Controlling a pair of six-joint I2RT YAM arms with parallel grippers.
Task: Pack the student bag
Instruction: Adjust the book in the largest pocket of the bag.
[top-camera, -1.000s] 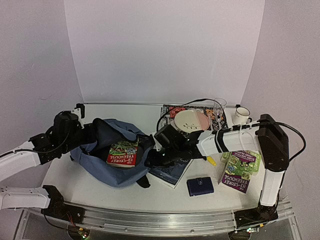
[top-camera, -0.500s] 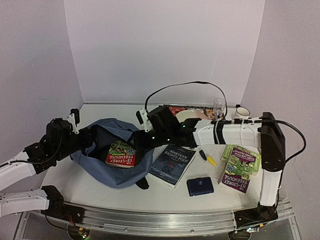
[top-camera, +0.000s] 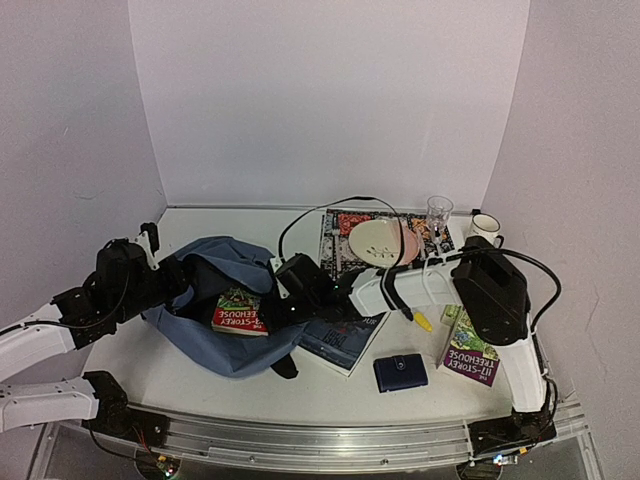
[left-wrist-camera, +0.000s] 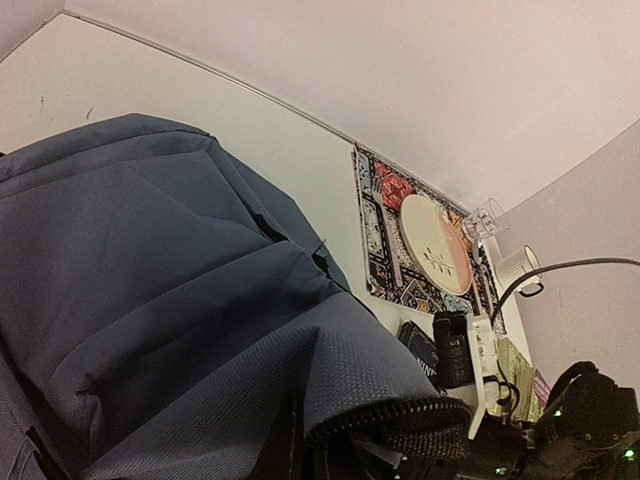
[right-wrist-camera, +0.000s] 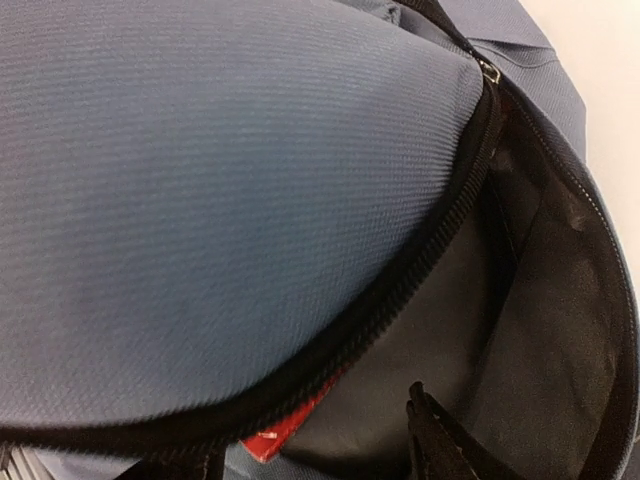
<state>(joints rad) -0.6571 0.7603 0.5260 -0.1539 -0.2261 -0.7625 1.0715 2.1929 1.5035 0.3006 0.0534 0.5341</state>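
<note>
The left tool (top-camera: 180, 283) is clamped on the rim of the student bag (top-camera: 215, 348), holding it raised. The one student bag lies slumped on the desk (top-camera: 320, 395) between both tools: soft slate-blue woven fabric, coarse black zip trim, mouth gaping. The right tool (top-camera: 270, 304) sits at the bag mouth; its jaw width cannot be told. Books, four, rectangular: red book (top-camera: 243, 310) inside the bag just left of the right tool, dark book (top-camera: 345, 342) just right of it, purple-green book (top-camera: 470, 352) well right, a green book under it. Also right of it: one navy wallet (top-camera: 400, 373), one round plate (top-camera: 383, 241), one clear glass (top-camera: 438, 210), one white mug (top-camera: 485, 230)
</note>
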